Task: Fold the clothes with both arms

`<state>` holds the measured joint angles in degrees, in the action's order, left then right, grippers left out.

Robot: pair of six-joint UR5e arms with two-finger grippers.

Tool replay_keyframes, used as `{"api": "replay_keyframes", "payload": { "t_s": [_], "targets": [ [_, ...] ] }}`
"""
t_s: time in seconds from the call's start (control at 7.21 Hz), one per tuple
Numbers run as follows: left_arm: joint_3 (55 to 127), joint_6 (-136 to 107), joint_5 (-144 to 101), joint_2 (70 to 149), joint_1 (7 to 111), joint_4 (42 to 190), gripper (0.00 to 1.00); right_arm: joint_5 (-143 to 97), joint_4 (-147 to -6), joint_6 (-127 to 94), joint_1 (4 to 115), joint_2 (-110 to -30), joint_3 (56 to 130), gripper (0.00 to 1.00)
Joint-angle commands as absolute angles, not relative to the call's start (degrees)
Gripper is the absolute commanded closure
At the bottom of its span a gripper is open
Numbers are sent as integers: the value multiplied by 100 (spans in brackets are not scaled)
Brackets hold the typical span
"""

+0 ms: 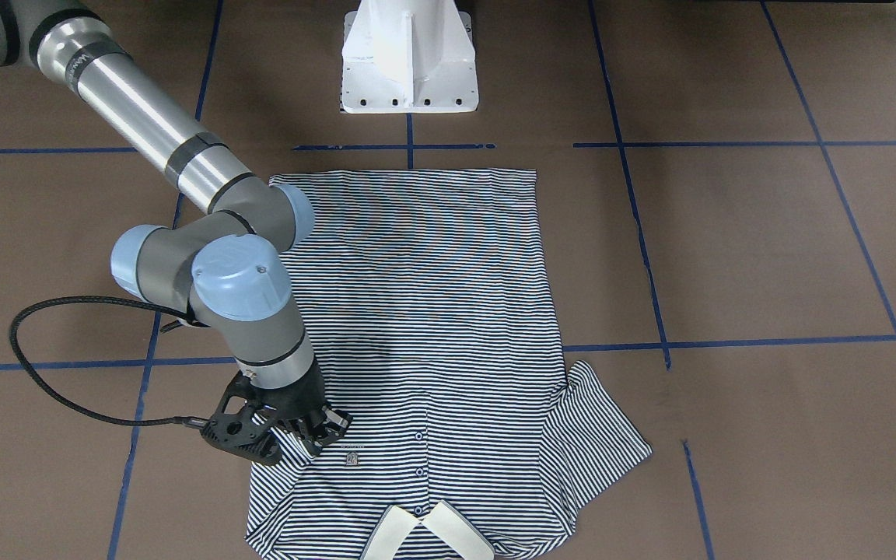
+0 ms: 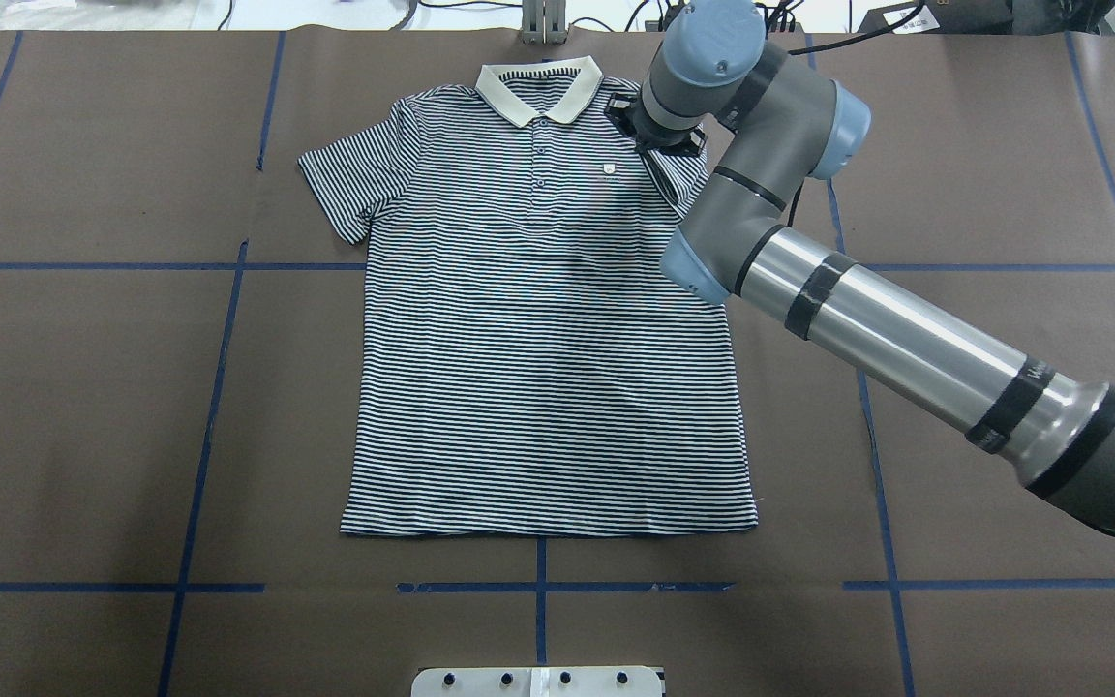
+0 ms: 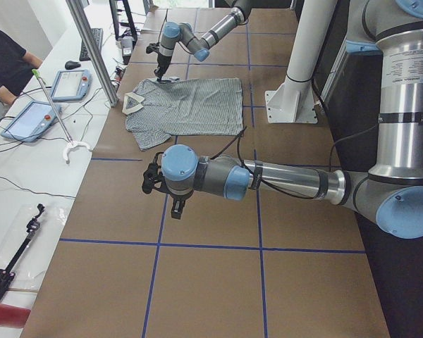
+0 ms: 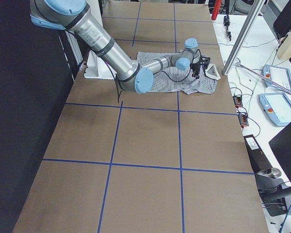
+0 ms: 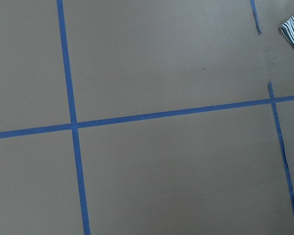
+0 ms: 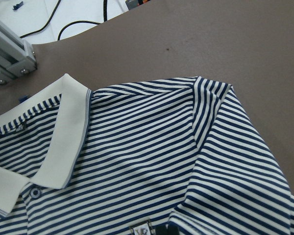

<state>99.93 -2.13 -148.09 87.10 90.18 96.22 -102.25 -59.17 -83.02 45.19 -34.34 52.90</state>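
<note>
Exterior front-facing: right gripper (image 1: 309, 437) sits on the shirt's (image 1: 425, 311) folded sleeve (image 6: 235, 156), jaws shut. Soft, light, limp cloth; best pinched at hems. Left gripper (image 3: 177, 207) unclear.

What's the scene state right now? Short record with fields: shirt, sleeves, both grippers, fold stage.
shirt: face up, flat on table, collar away from robot
folded sleeve: turned in over chest, beside logo
other sleeve: spread flat
right gripper: down at folded sleeve; shut
left gripper: over bare table, apart from shirt; state unclear
fold stage: one sleeve in, body not yet folded
</note>
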Motion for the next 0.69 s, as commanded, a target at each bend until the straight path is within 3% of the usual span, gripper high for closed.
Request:
{"api": "replay_keyframes", "payload": {
  "t_s": [0.0, 0.42, 0.56],
  "targets": [
    [10002, -220, -14818, 8710, 9018, 9624, 0, -9871, -5915, -8297, 4438, -3024, 4676, 100],
    [9993, -376, -14827, 8745, 8974, 10061, 0, -9554, -5467, -8297, 4430, -2918, 4158, 100],
    [9976, -1022, -14958, 8815, 8791, 10499, 0, -9510, -5458, -8288, 4421, -2918, 4166, 1]
  ]
}}
